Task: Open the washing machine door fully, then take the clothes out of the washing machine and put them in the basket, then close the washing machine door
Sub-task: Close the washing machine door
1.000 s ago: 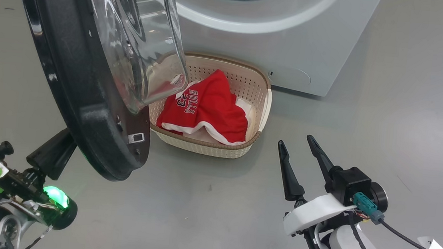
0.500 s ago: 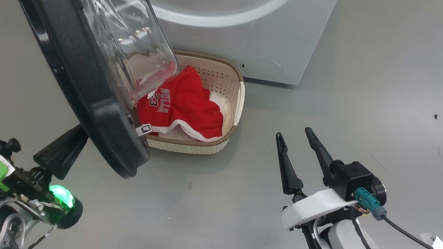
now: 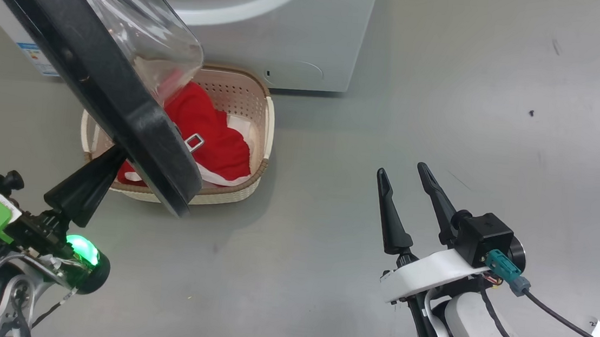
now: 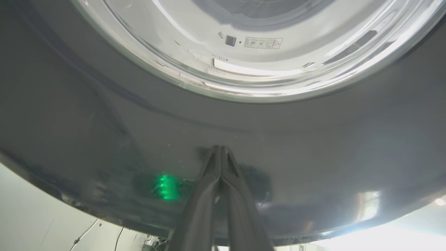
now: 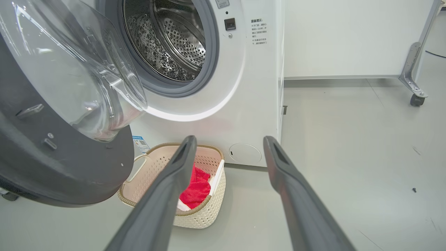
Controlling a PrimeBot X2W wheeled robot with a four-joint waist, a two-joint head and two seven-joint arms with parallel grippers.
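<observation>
Two grippers in the head view, one at each near corner.

Near left: left gripper, fingers closed flat against each other with nothing between them. Tips touching the outer face of the washing machine door, on its glossy black rim just below the glass. Green lamp lit on that wrist; green reflection on the rim beside the fingers in the left wrist view.

Door position: partly open, swung out from the left side of the machine toward the near left. Glass bowl bulging toward the opening. Metal latch on the inner face, at the free edge.

Centre left: basket on the floor, just in front of the washing machine and below its opening. Left part covered by the door in the head view. Clothes inside the basket: red fabric with white trim, toward the right wall.

Far centre, in the right wrist view: grey gasket around the opening, steel drum behind it, blue sticker low on the front beside the basket handle.

Near right: right gripper, fingers spread wide and empty, pointing toward the far side. Above bare floor, well apart from basket and door.
</observation>
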